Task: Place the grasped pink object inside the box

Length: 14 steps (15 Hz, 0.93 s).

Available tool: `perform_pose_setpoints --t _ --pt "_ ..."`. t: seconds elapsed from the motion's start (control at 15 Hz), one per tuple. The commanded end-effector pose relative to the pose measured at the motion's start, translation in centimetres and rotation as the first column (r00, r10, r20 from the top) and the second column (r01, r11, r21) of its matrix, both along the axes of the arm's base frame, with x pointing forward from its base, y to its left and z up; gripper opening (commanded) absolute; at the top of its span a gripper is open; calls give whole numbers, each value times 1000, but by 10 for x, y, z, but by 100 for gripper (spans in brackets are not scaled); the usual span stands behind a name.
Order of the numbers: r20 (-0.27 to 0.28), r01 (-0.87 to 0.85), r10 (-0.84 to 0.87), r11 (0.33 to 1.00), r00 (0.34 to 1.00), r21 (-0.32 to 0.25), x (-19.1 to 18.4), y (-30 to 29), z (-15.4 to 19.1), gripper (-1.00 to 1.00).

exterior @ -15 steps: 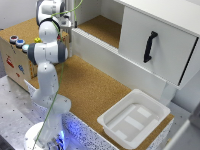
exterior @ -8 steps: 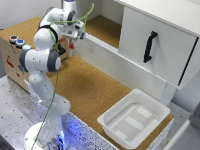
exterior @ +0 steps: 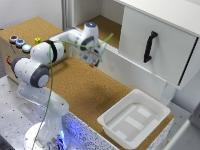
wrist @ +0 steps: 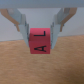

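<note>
In the wrist view my gripper [wrist: 40,37] is shut on the pink object [wrist: 39,41], a small pinkish-red cube with black letters, held between both fingers above the cork surface. In the exterior view the gripper [exterior: 95,59] hangs over the cork table near the white cabinet wall; the cube itself is too small to make out there. The box [exterior: 158,109], a shallow white tub with ridges on its floor, sits at the exterior view's lower right, well away from the gripper.
A big white cabinet door with a black handle [exterior: 150,46] stands at the exterior view's upper right. A brown cork-topped box with coloured buttons [exterior: 20,43] is at the left. The cork table [exterior: 95,92] lies between gripper and tub.
The arm has swung toward the exterior view's right and forward, carrying the gripper from near the back corner out over the cork table.
</note>
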<state>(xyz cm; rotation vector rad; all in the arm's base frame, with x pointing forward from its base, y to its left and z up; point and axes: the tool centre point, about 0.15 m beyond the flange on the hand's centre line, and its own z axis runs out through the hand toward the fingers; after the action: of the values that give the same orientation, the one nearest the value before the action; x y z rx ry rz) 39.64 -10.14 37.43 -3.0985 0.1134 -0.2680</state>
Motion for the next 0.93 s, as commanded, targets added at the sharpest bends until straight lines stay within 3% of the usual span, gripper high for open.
perform_pose_setpoints --t 0.0,0.47,0.87 --pt "24 145 -146 987 989 64 -21 -142 -33 -100" --pt "44 383 -386 922 922 60 -68 -271 -47 -100" --pt "34 539 -540 841 841 45 -102 -330 -73 -100"
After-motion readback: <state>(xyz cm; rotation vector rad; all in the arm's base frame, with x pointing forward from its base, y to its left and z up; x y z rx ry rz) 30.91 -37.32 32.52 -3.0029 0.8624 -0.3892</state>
